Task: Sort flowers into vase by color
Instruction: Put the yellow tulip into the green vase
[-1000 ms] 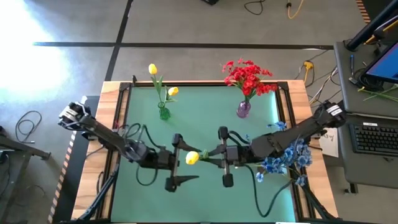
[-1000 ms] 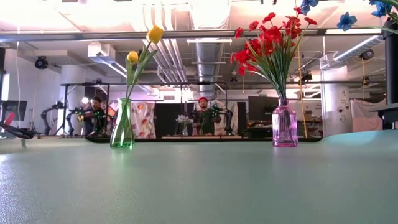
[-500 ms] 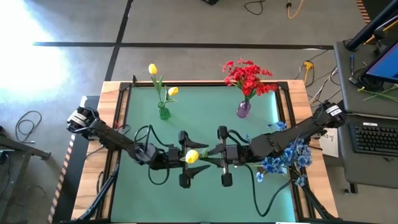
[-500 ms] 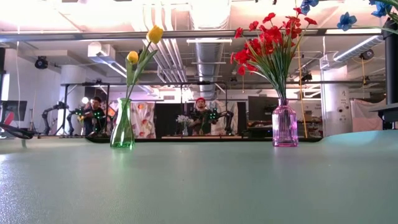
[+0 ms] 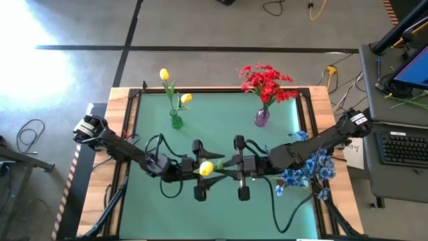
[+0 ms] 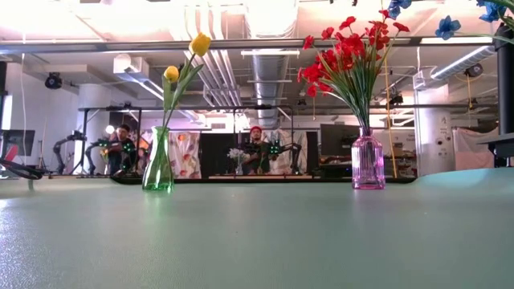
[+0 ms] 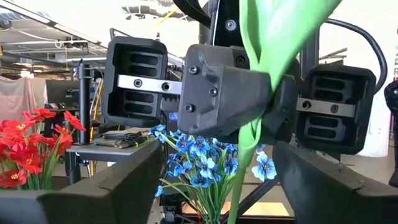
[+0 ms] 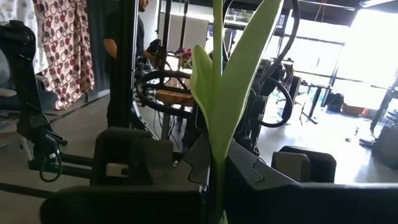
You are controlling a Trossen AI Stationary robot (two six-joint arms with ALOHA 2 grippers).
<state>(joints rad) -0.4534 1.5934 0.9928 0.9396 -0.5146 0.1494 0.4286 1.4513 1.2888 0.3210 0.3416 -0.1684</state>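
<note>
Left gripper (image 5: 200, 169) has slid in toward mid-table since a sec ago and now flanks the yellow tulip (image 5: 206, 169), fingers (image 7: 118, 186) still apart w/ the stem between them, not gripping. Right gripper (image 5: 231, 165) stays clamped on that stem, holding the tulip above the middle of the table (image 5: 281, 140), vs. green vase (image 5: 176, 121) at back.

No text, label, brand, number or sign can be read anywhere in these views.
</note>
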